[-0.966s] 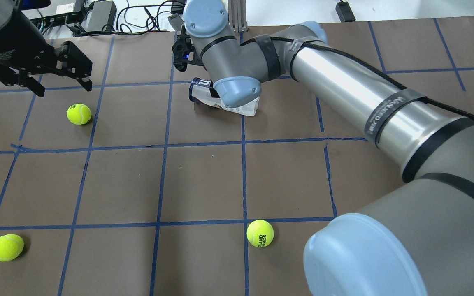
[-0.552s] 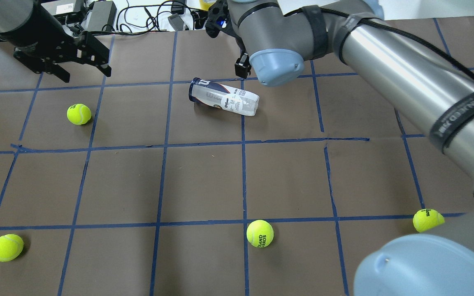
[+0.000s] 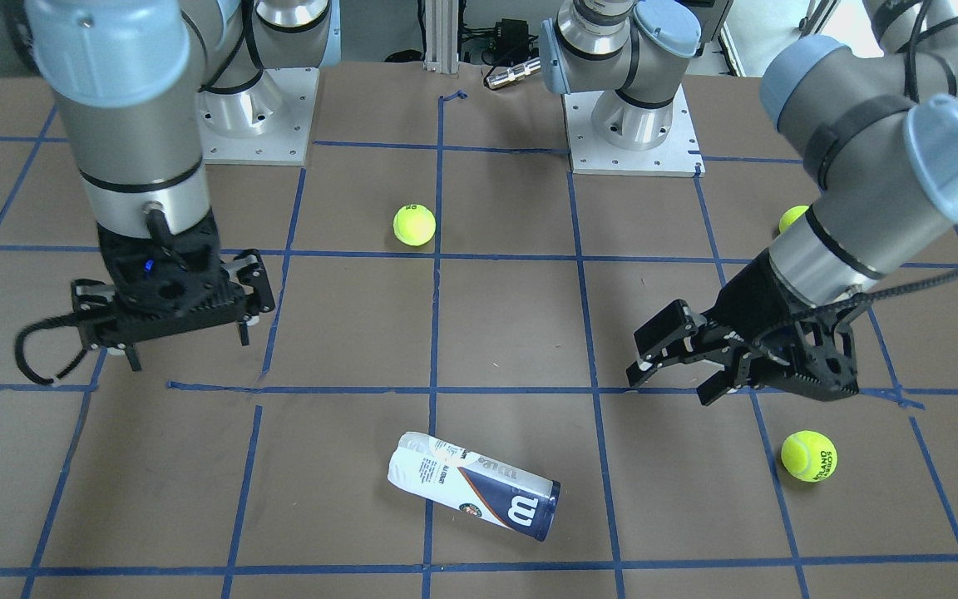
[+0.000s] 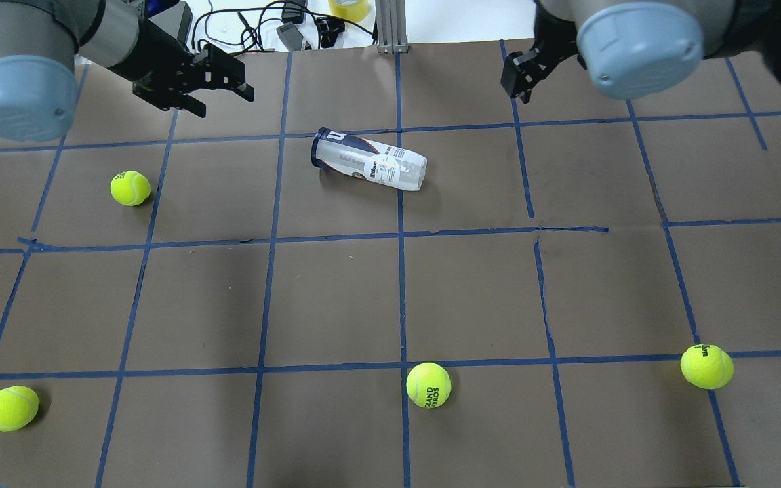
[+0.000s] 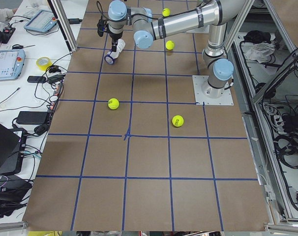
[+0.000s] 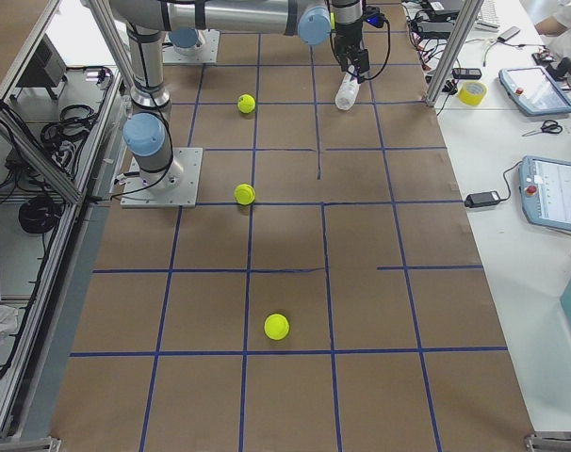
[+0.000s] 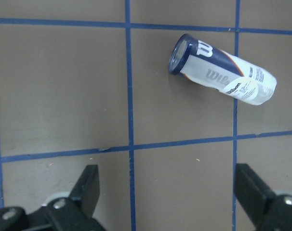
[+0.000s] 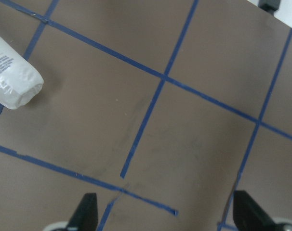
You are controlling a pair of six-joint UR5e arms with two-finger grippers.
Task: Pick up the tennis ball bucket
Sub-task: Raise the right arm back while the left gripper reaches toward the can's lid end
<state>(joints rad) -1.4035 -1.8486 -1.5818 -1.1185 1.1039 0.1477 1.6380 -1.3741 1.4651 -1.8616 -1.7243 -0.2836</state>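
Observation:
The tennis ball bucket lies on its side on the brown table, dark blue rim to the left. It also shows in the front view, the left wrist view and, by its closed end only, the right wrist view. My left gripper is open and empty, above the table to the far left of the bucket; it shows in the front view too. My right gripper is open and empty, to the bucket's far right; the overhead view shows it mostly hidden behind its wrist joint.
Several yellow-green tennis balls lie apart on the table: one at the left, one at the near left, one at the near middle, one at the near right. Cables and boxes lie beyond the far edge.
My right arm has pulled back from over the bucket to the far right, uncovering it. My left gripper has moved right and toward the far edge. The bucket has not moved.

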